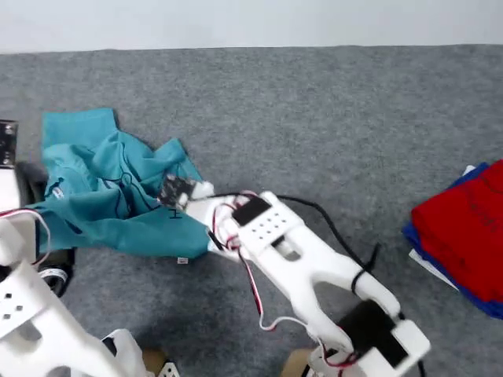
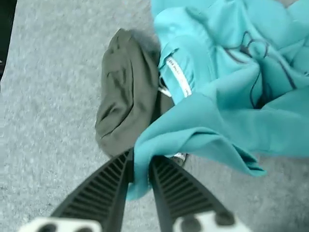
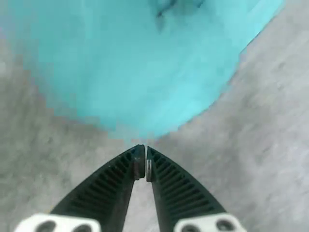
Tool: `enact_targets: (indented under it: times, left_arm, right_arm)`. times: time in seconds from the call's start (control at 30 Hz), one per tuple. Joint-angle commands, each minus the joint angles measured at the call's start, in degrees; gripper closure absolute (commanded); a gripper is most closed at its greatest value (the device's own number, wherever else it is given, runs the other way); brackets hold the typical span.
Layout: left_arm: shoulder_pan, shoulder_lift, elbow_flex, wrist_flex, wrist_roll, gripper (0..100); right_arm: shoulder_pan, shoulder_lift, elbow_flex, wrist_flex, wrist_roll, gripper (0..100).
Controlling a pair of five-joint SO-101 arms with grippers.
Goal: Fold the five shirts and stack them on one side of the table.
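A crumpled teal shirt (image 1: 106, 188) lies on the left part of the grey table. My left gripper (image 2: 140, 176) is shut on a folded edge of the teal shirt (image 2: 227, 111), with cloth pinched between its black fingers. A dark olive shirt (image 2: 128, 92) lies bunched under and beside that edge. My right gripper (image 3: 142, 164) is shut, its tips touching, right at the near edge of the teal shirt (image 3: 140, 63); no cloth shows between them. From above, the right gripper (image 1: 176, 193) sits at the shirt's right side.
A red shirt (image 1: 468, 224) lies folded on a blue shirt (image 1: 440, 259) at the table's right edge. The left arm's white body (image 1: 27, 314) stands at the front left. Bare grey table (image 1: 314, 118) stretches across the middle and back.
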Motion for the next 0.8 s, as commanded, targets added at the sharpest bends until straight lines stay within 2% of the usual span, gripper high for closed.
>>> enact_targets:
  times: [0.0, 0.47, 0.63, 0.77]
  left_arm:
    - [-0.44, -0.88, 2.86, -1.41, -2.37, 100]
    - [-0.53, -0.88, 4.79, -1.05, -2.37, 100]
    - [-0.62, -0.97, 4.79, -0.97, -2.37, 100]
    - [-3.43, -0.97, 4.79, -0.97, -2.37, 100]
  right_arm:
    - [-0.40, 2.77, -9.85, -0.75, -0.09, 98.8]
    - [-0.04, 37.32, -40.97, -0.48, 0.00, 98.8]
    - [0.57, 46.20, -55.65, -0.31, 4.04, 98.8]
    - [0.48, 49.89, -64.00, -0.22, 5.80, 98.8]
